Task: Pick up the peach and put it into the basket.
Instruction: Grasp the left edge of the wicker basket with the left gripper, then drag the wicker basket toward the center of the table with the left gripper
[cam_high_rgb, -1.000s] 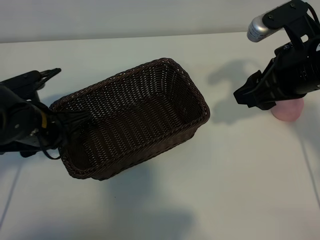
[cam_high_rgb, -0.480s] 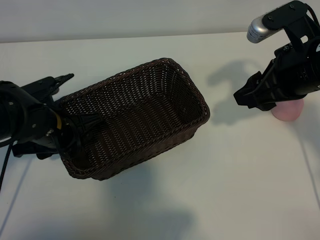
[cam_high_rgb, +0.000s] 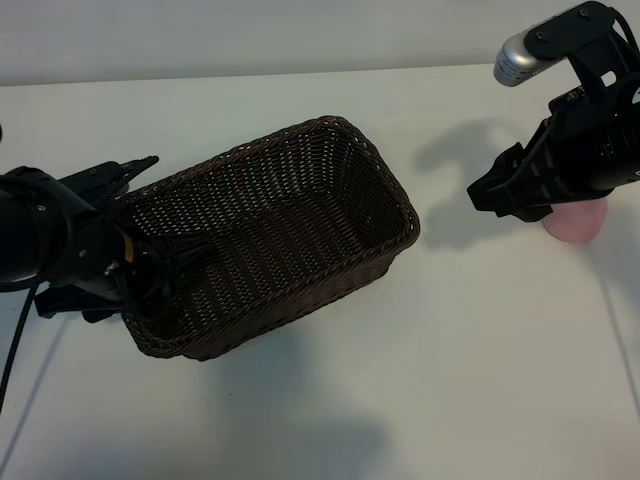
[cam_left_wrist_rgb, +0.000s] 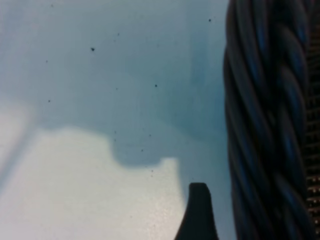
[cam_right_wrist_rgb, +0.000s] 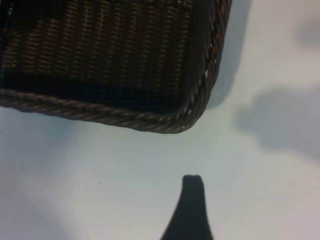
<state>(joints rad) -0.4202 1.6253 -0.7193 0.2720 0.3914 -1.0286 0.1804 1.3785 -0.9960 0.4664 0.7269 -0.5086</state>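
Over the last second only the left arm has moved: the left gripper (cam_high_rgb: 150, 235) has edged a little lower and further in and now sits at the basket (cam_high_rgb: 290, 190)'s left end, one finger reaching over the braided rim and the other outside it. Its jaws stand wide and hold nothing; its wrist view shows the rim (cam_left_wrist_rgb: 270, 120) close alongside one fingertip.

The right gripper (cam_high_rgb: 490, 195), at the right of the frame, has not shifted; its jaws are also wide and empty. The peach (cam_high_rgb: 578, 222) rests on the bench (cam_high_rgb: 420, 380) at the right edge, largely hidden behind that arm, well apart from the basket.

The left arm seems to be preparing to grip the basket's rim, while the pick itself has not begun.
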